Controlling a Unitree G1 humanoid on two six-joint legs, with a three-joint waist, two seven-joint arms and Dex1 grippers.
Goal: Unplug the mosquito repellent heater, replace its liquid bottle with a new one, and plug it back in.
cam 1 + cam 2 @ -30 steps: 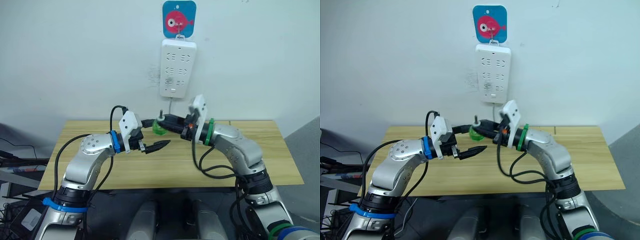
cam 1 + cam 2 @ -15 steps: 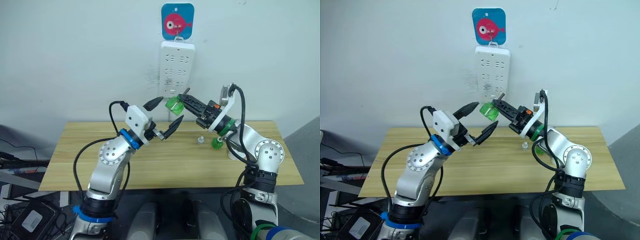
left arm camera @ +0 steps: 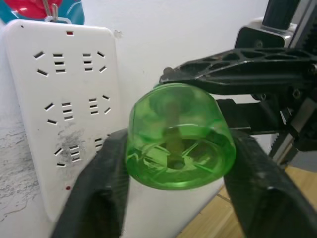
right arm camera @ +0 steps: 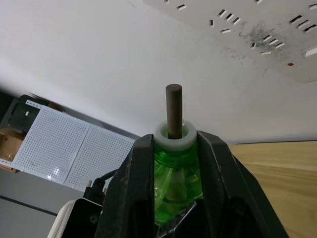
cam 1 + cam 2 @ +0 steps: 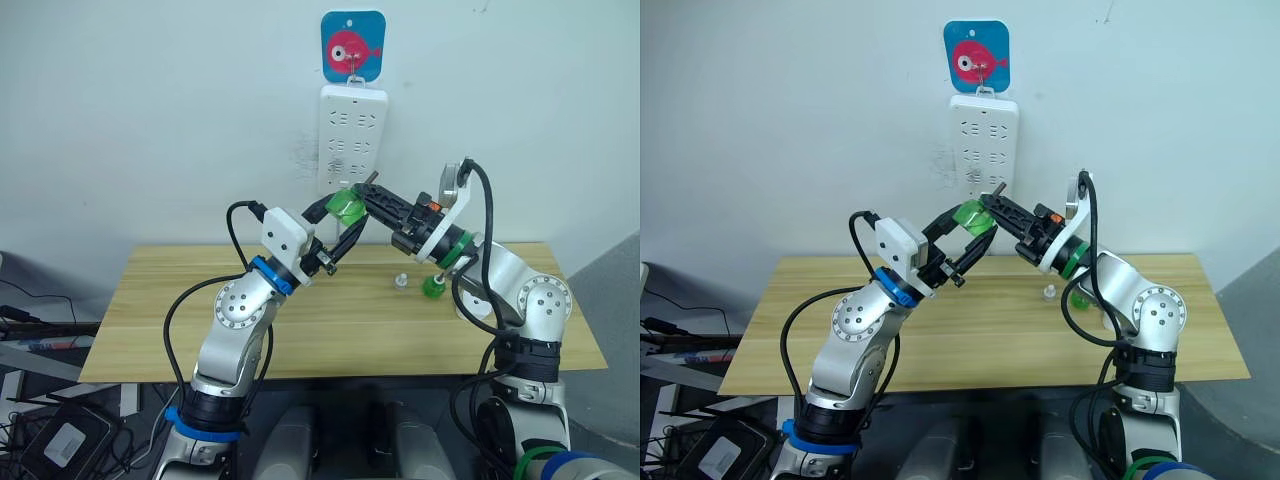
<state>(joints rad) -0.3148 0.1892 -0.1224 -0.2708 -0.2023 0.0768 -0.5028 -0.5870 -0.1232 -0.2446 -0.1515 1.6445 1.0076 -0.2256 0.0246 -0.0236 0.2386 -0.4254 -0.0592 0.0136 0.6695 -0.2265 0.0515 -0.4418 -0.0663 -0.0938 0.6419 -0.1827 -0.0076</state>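
Right hand (image 5: 356,199) clamped on green liquid bottle (image 5: 347,206), wick pointing up, held in the air above the counter (image 5: 300,330), just below the wall power strip (image 5: 351,135). Left hand (image 5: 338,225) fingers spread either side of the bottle base, not clearly gripping. Second green bottle (image 5: 433,288) and small white cap (image 5: 400,281) stand on the counter, right of centre

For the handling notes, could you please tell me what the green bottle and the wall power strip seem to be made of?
Green bottle: likely clear, glossy green plastic, since the inner wick shows through; white collar, dark wick.
Power strip: probably hard, smooth white plastic, scuffed grey near its lower sockets.
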